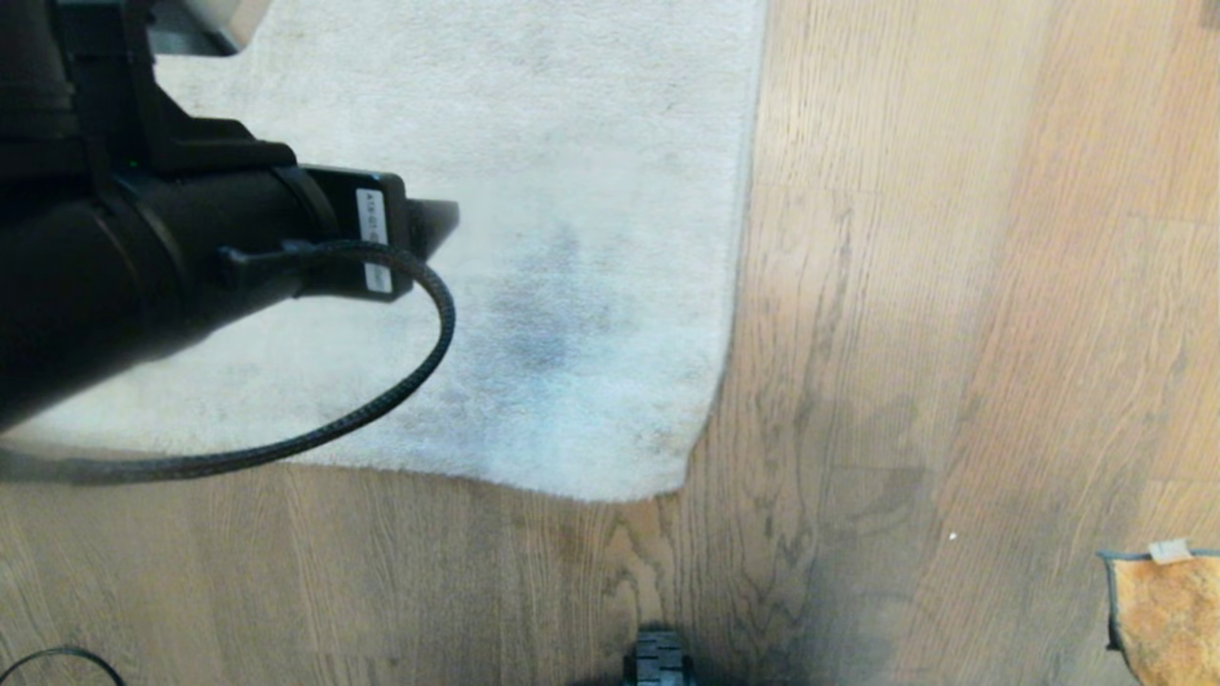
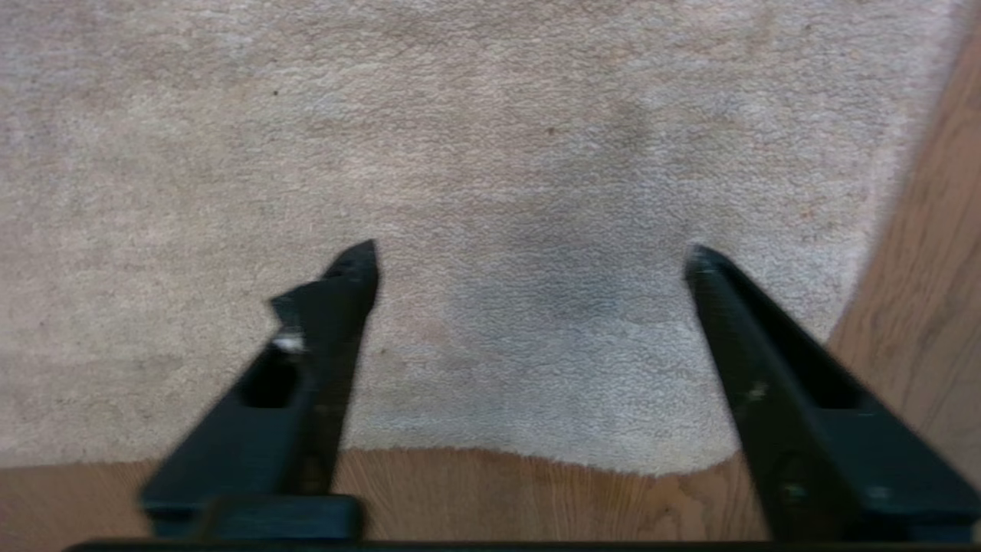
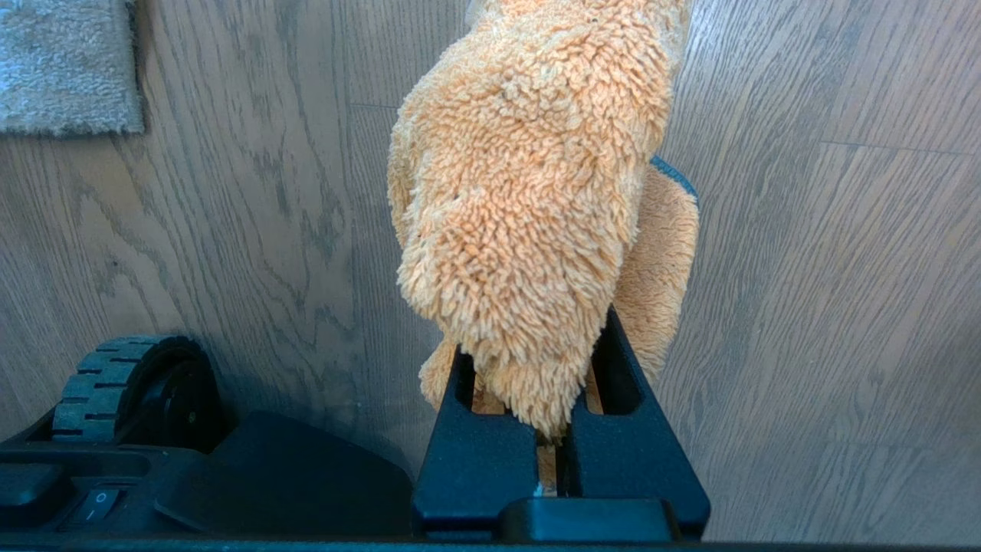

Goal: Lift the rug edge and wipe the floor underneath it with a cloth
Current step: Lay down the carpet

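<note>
The pale grey rug (image 1: 534, 171) lies flat on the wood-grain floor (image 1: 953, 286), and its rug edge (image 1: 734, 286) runs down to a rounded corner (image 1: 658, 481). My left gripper (image 2: 529, 264) hovers open over the rug just inside that corner, with nothing between its fingers (image 2: 709, 276). The near rug edge (image 2: 536, 458) shows below them. My right gripper (image 3: 536, 353) is shut on the orange-tan fuzzy cloth (image 3: 529, 192), which hangs over the bare floor (image 3: 843, 307). Part of the cloth (image 1: 1168, 619) shows low at the right of the head view.
The left arm (image 1: 143, 248) and its looped black cable (image 1: 419, 362) hang over the rug's left part. A wheel of my base (image 1: 658, 662) sits near the corner, and the same wheel (image 3: 130, 391) shows beside the right gripper. Wood floor stretches to the right.
</note>
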